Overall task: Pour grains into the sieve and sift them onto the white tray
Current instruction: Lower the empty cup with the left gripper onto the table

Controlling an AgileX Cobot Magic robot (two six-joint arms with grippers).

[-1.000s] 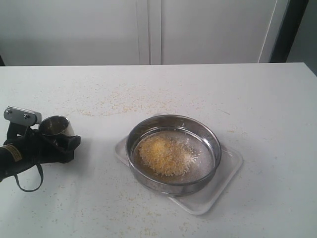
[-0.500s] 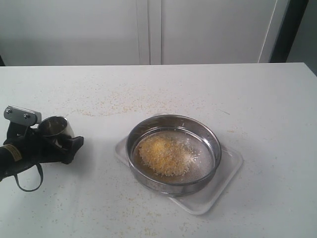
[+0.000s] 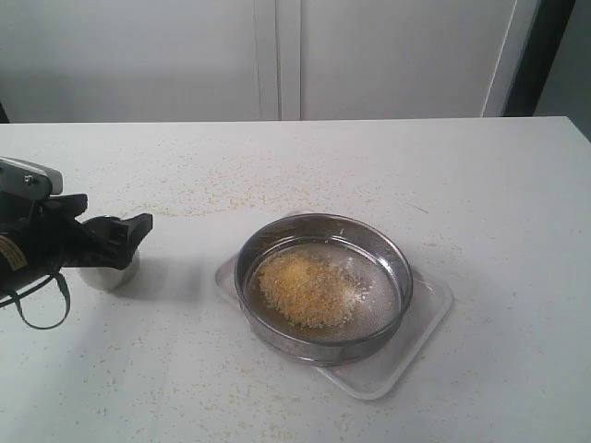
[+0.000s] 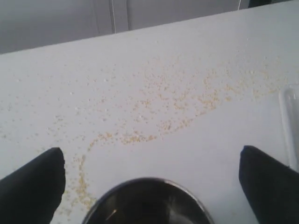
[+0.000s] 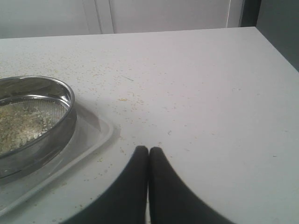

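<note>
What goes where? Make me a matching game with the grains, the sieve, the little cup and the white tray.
1 grains
2 sieve
3 little cup
4 white tray

A sitting on the white tray
B alone on the table, away from the tray
C piled on the mesh
D flat under the sieve

Pairs: 1-C, 2-A, 3-B, 4-D

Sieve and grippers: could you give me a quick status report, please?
Left gripper open, above steel cup on table. Right gripper shut, empty, beside white tray. Grains heaped in sieve, sieve on tray. Stray grains across table.
</note>
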